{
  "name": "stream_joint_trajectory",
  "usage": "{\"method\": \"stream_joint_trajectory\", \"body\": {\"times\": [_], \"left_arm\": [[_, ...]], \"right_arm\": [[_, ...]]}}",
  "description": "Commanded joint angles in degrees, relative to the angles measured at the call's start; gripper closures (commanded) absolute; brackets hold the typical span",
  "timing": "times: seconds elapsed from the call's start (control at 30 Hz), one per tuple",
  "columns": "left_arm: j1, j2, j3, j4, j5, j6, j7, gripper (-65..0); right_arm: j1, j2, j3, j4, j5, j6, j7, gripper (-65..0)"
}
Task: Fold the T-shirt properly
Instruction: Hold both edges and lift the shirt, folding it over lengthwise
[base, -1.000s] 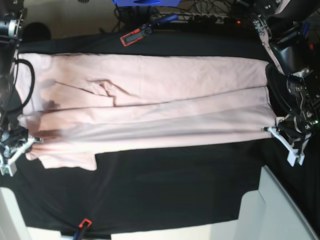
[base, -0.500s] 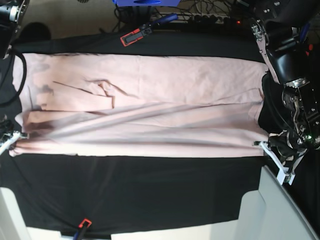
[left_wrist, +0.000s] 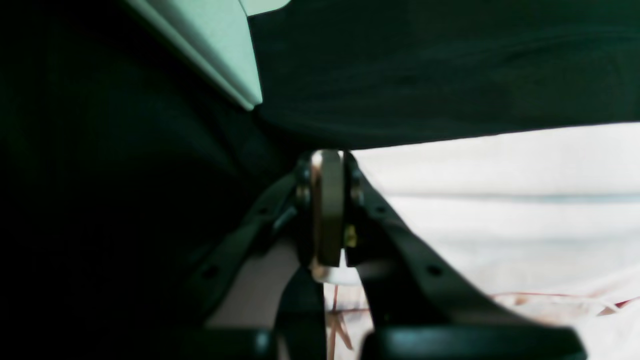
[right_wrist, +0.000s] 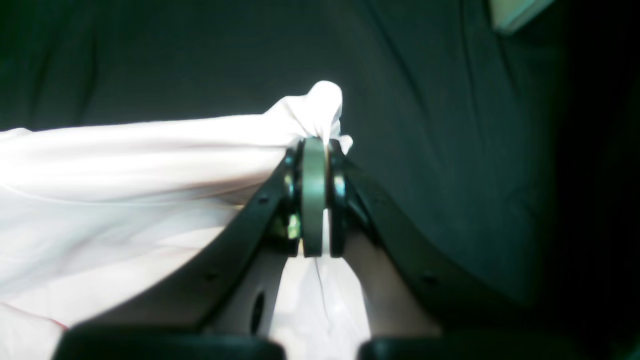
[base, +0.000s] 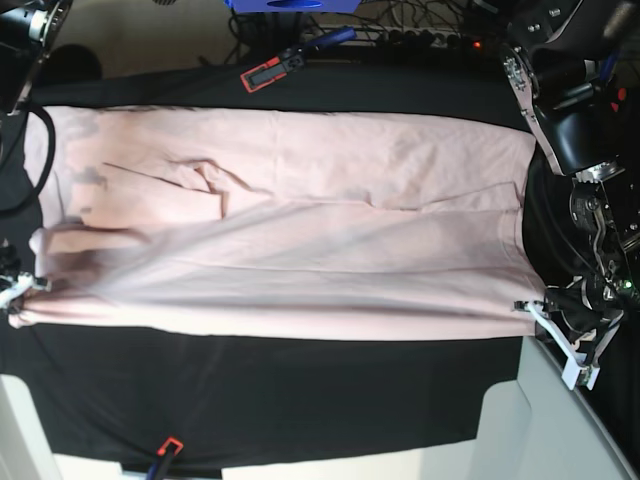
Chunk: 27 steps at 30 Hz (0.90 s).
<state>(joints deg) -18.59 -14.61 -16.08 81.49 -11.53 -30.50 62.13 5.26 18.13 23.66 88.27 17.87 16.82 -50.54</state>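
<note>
Across the middle of the base view, from left edge to right edge: the T-shirt (base: 290, 230), pale pink, plain side up, spread lengthwise over the black table cloth (base: 300, 400), its upper half lying flat with a small crumpled fold left of centre, its lower edge drawn into a taut, nearly straight line. At the lower right of that view, the left gripper (base: 533, 308), jaws closed on the shirt's lower right corner; in the left wrist view the same gripper (left_wrist: 327, 210) shows pads pressed together with pale cloth running off to the right of them. At the lower left, partly cut by the frame, the right gripper (base: 22, 292), closed on the opposite corner; the right wrist view shows it (right_wrist: 314, 195) pinching a bunched tuft of the fabric (right_wrist: 150, 170), which peeks above the pads. Both corners appear held so that the edge between them stays stretched and lifted, probably to carry that long edge over the garment as one lengthwise fold without sagging. Judged stage: early, one fold in hand, one finished. Upper centre: a red-and-black clamp (base: 272, 70) fixing the cloth; another red clamp (base: 168, 446) at the lower left edge. Lower right: a white panel (base: 545, 420), just beside the left gripper, a possible snag.
</note>
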Motion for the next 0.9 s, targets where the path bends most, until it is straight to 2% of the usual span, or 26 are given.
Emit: {"method": "stream_joint_trajectory", "body": {"times": [0.0, 0.17, 0.3, 0.43, 0.87], "left_arm": [[-1.59, -1.08, -0.32, 1.28, 0.58, 0.30, -0.72, 0.0], [-1.76, -1.17, -0.50, 1.28, 0.58, 0.30, -0.72, 0.0], [-1.85, -1.08, -4.36, 1.28, 0.58, 0.30, -0.72, 0.0], [-2.11, -1.08, -4.54, 1.28, 0.58, 0.30, -0.72, 0.0], [1.14, -0.82, -4.36, 1.36, 0.58, 0.30, -0.81, 0.0]], "right_arm": [[1.82, 1.34, 0.56, 0.83, -0.77, -0.77, 1.88, 0.0], [2.61, 1.34, 0.47, 0.74, -0.77, -0.77, 3.47, 0.0], [2.79, 1.34, 0.47, 0.65, -0.77, -0.77, 3.82, 0.0], [2.44, 1.34, 0.56, 0.65, -0.77, -0.77, 3.29, 0.0], [-5.48, 1.25, 1.18, 1.18, -0.77, -0.77, 2.06, 0.0]]}}
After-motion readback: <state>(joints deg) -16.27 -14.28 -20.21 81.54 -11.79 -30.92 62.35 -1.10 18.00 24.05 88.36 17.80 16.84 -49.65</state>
